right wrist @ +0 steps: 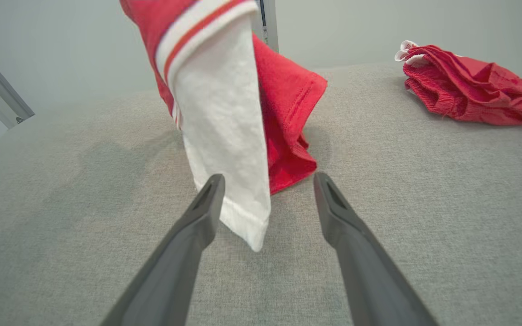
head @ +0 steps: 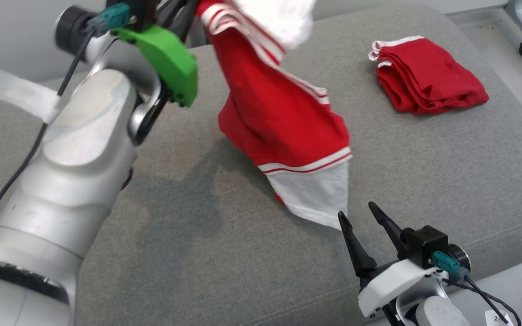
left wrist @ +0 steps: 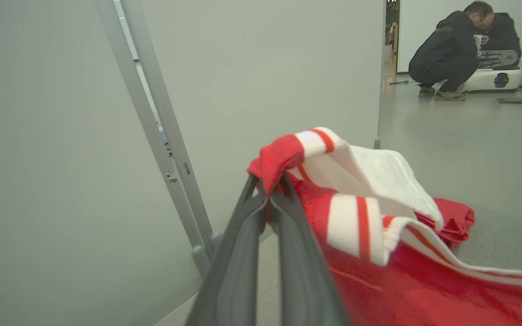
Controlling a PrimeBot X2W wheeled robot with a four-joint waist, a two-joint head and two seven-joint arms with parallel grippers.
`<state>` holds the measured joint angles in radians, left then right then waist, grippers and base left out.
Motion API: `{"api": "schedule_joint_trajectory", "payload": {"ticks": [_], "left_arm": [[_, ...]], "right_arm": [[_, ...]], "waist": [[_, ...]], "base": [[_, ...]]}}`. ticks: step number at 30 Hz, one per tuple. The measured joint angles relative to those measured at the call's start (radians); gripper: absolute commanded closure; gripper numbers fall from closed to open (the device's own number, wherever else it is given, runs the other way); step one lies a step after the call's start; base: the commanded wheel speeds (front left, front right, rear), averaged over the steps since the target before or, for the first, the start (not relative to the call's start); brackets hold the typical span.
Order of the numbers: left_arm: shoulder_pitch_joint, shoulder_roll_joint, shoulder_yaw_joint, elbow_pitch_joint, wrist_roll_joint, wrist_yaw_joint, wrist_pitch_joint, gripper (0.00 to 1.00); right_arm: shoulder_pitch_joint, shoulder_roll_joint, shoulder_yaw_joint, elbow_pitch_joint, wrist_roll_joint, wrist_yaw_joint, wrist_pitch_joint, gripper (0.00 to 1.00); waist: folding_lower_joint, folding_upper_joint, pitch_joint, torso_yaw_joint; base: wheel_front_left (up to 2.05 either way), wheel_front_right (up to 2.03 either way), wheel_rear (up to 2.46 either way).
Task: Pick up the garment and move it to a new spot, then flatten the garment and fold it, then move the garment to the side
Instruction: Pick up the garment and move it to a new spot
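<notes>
Pickup done: left pincer (left wrist: 268, 185) clamped on the garment (head: 283, 117), which hangs at upper centre of the head view, its white tail near the cushion (head: 197, 235); right pincer (head: 356, 208) apart just below it; placing, flattening, folding and side move not yet done.

Silver left arm (head: 84, 149), dark right claw (head: 356, 209)
</notes>
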<state>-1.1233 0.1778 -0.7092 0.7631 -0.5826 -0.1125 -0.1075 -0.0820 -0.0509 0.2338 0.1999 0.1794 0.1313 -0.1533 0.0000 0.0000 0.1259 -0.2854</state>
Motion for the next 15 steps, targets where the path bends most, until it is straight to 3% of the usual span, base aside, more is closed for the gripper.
{"api": "schedule_joint_trajectory", "payload": {"ticks": [6,7,8,9,13,15], "left_arm": [[0.07,0.102,-0.025,0.17,0.039,0.042,0.009,1.0],[0.075,0.112,-0.025,0.196,0.041,0.055,0.002,0.65],[0.079,0.12,-0.024,0.222,0.047,0.074,-0.004,0.14],[0.082,0.125,-0.019,0.246,0.048,0.094,-0.009,0.0],[0.093,0.125,0.012,0.317,0.023,0.138,-0.045,0.0],[0.096,0.122,0.025,0.342,0.012,0.14,-0.062,0.0]], "right_arm": [[-0.042,0.0,0.014,0.007,0.002,0.0,-0.012,0.0],[-0.049,0.0,0.017,0.009,0.002,0.0,-0.013,0.0],[-0.055,0.001,0.017,0.01,0.002,0.0,-0.016,0.0],[-0.06,0.001,0.018,0.012,0.001,0.0,-0.016,0.0],[-0.073,0.001,0.014,0.017,-0.005,0.0,-0.019,0.0],[-0.077,0.001,0.01,0.02,-0.007,0.0,-0.018,0.0]], "waist": [[0.0,0.0,0.076,0.008],[0.0,0.0,0.089,0.011],[0.0,0.0,0.101,0.013],[0.0,0.0,0.113,0.016],[0.0,0.0,0.15,0.032],[0.0,0.0,0.159,0.046]], "base": [[0.0,0.0,0.0],[0.0,0.0,0.0],[0.0,0.0,0.0],[0.0,0.0,0.0],[0.0,0.0,0.0],[0.0,0.0,0.0]]}}
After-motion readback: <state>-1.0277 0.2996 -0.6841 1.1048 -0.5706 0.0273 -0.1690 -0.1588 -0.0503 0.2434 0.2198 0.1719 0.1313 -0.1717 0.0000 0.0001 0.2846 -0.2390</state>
